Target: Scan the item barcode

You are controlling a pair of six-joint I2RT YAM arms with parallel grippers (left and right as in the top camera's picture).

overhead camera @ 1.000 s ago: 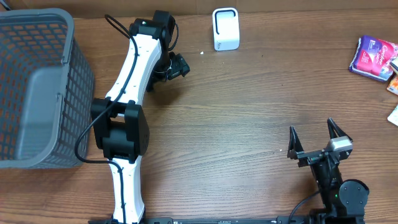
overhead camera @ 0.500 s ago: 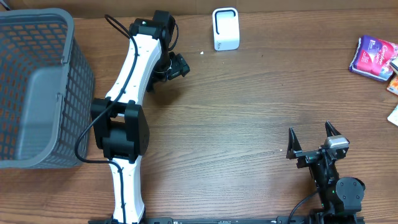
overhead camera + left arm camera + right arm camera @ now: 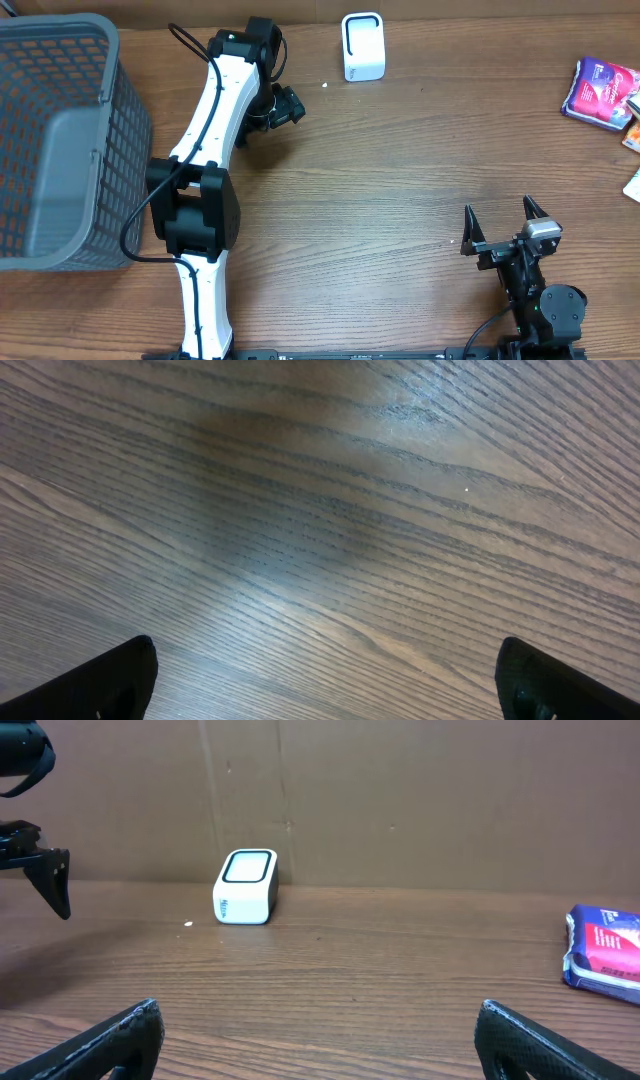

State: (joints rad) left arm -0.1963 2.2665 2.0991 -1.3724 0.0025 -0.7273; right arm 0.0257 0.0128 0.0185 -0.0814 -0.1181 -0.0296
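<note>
At far right, purple packet (image 3: 603,92), lettering illegible

Grey basket (image 3: 128,140); wooden table (image 3: 400,180)

In the overhead view, the left edge of the picture cuts the grey plastic mesh basket (image 3: 128,150). At the right edge, a small orange thing (image 3: 632,137) and a flat white thing (image 3: 633,185) each show only a corner, and what they are cannot be told. The print on the purple and pink packet (image 3: 598,92) is too small to read. The right wrist view cuts this packet at its right edge. The blue mark on the side of the white box-shaped scanner (image 3: 245,887) is also too small to read. Of its own gripper (image 3: 318,1020), each wrist view shows only the black tips of the jaws, at the bottom corners.
</note>
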